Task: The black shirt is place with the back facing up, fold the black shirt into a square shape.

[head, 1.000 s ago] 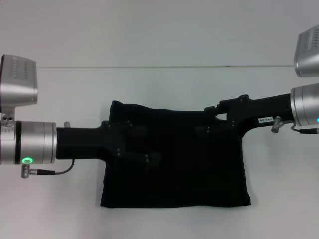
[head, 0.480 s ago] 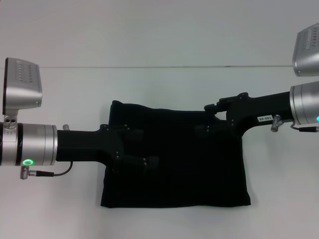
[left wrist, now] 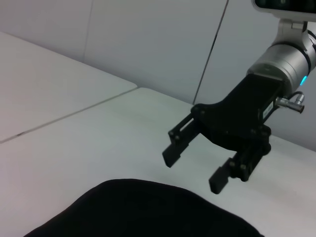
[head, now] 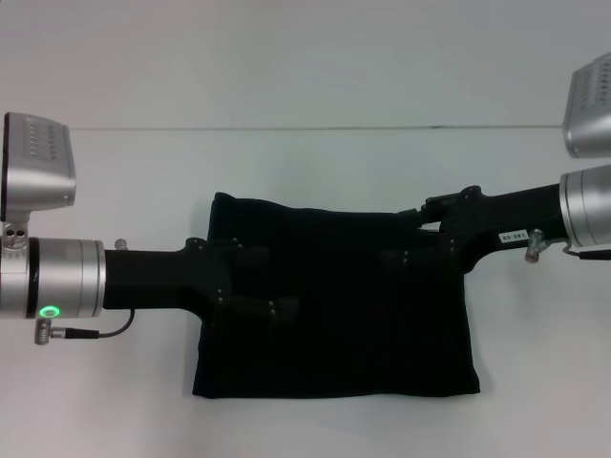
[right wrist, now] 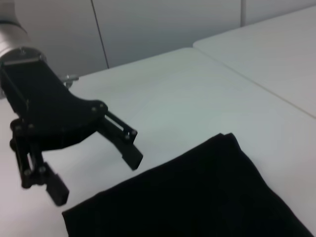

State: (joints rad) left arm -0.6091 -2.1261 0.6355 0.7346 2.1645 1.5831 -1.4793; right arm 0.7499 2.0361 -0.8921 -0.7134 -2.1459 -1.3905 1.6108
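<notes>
A: Surface: white, with a seam line running across behind the work. Nothing else lies on it, and nothing blocks either arm.

B: The shirt?

A: Black shirt: already a flat, thick rectangle at the middle of the surface, plain side up.

B: Hands?

A: Left hand: over the shirt's left part, fingers spread, holding nothing. Right hand: over the top right corner, fingers likewise apart and empty.

B: Risks?

A: Judged: an open finger could catch a top layer as an arm moves, dragging the stack askew or flipping a corner open. The far-left corner bulges slightly and may spring loose.
</notes>
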